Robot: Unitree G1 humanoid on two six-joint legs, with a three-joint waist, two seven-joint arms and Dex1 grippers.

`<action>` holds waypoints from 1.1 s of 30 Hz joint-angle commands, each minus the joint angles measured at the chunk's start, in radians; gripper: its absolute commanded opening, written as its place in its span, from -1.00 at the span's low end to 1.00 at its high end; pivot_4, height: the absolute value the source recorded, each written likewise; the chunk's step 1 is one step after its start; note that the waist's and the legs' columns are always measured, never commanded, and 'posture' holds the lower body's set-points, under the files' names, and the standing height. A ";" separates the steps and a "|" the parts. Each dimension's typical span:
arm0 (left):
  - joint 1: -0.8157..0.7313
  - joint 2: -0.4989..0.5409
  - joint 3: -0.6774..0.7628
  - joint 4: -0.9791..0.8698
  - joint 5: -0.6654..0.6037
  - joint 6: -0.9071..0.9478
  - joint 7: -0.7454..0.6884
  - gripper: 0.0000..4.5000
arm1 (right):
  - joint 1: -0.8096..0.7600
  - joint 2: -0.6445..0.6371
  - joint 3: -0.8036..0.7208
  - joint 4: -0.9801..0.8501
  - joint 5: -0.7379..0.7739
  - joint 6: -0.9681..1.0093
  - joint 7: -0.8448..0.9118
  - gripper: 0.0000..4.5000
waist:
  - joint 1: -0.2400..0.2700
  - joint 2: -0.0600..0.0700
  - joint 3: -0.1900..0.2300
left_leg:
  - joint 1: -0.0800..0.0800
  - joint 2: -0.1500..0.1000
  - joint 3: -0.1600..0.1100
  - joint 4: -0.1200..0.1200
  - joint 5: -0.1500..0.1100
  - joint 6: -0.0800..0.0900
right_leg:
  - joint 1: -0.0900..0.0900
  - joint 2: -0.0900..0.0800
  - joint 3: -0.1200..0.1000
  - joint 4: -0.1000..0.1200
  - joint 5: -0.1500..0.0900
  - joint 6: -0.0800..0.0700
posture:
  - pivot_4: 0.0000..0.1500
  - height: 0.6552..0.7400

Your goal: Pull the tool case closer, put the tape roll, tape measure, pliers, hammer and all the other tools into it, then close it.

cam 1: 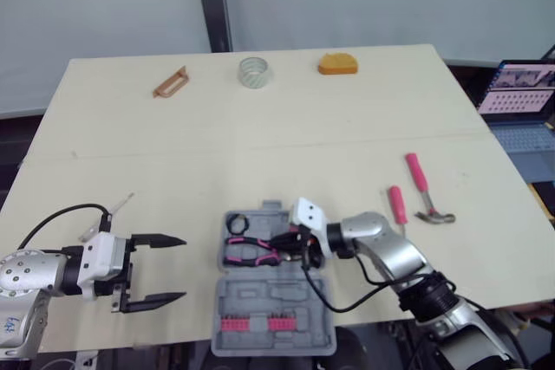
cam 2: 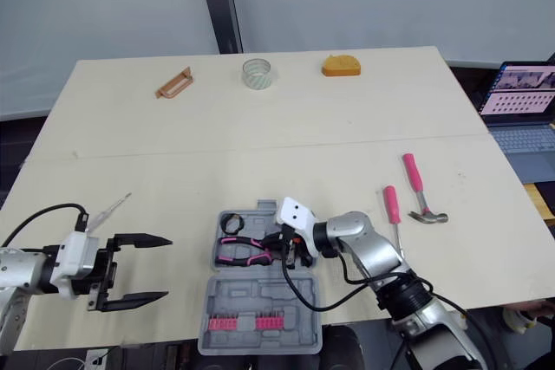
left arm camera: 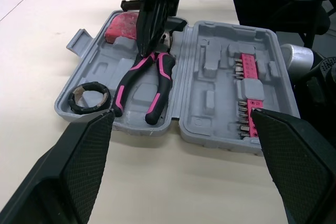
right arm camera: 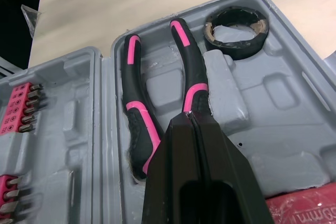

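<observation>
The grey tool case (cam 1: 295, 296) lies open at the table's front edge. In its far half lie the pink-and-black pliers (right arm camera: 137, 114), a black tape roll (right arm camera: 236, 29) and a red tape measure (left arm camera: 121, 27). My right gripper (right arm camera: 191, 117) is shut, its tips resting on the pliers near the pivot, and the pliers' head is hidden beneath it. To the left of the case, my left gripper (cam 1: 178, 268) hovers open and empty. A pink-handled hammer (cam 1: 423, 188) and a pink screwdriver (cam 1: 397, 205) lie to the right of the case.
At the table's far edge sit a clear tape roll (cam 1: 254, 72), an orange object (cam 1: 337, 63) and a brown handle-shaped tool (cam 1: 171, 81). A small clear item (cam 1: 111, 212) lies near my left arm. A laptop (cam 1: 520, 93) stands off the table's right side.
</observation>
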State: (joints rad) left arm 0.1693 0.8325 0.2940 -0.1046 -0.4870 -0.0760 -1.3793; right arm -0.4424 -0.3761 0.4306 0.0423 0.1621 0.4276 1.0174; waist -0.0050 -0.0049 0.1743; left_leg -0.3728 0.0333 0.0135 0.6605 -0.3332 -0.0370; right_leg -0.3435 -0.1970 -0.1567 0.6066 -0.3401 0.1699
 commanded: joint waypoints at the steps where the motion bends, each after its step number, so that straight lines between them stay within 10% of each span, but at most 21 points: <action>1: 0.009 0.008 0.007 -0.006 -0.003 -0.013 -0.004 1.00 | 0.006 0.002 0.013 0.021 -0.022 -0.028 0.002 -0.99 | 0.000 0.000 0.000 | 0.000 0.000 0.000 0.000 0.000 0.000 | 0.000 0.000 0.000 0.000 0.000 0.000 | 1.00 1.00; 33: -0.040 0.023 -0.021 -0.085 -0.004 0.072 0.049 1.00 | 0.045 -0.039 0.128 0.163 -0.236 -0.136 -0.051 -0.99 | 0.001 0.002 -0.019 | 0.006 0.000 0.000 -0.003 0.000 0.000 | 0.004 0.000 0.000 0.000 0.000 0.000 | 1.00 1.00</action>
State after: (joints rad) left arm 0.1326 0.8410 0.2654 -0.1559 -0.4803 -0.0064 -1.3344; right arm -0.4466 -0.3820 0.5063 0.1082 0.0131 0.2415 0.9872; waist -0.0039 -0.0030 0.1550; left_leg -0.3669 0.0336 0.0139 0.6577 -0.3334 -0.0373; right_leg -0.3397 -0.1970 -0.1565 0.6066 -0.3402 0.1699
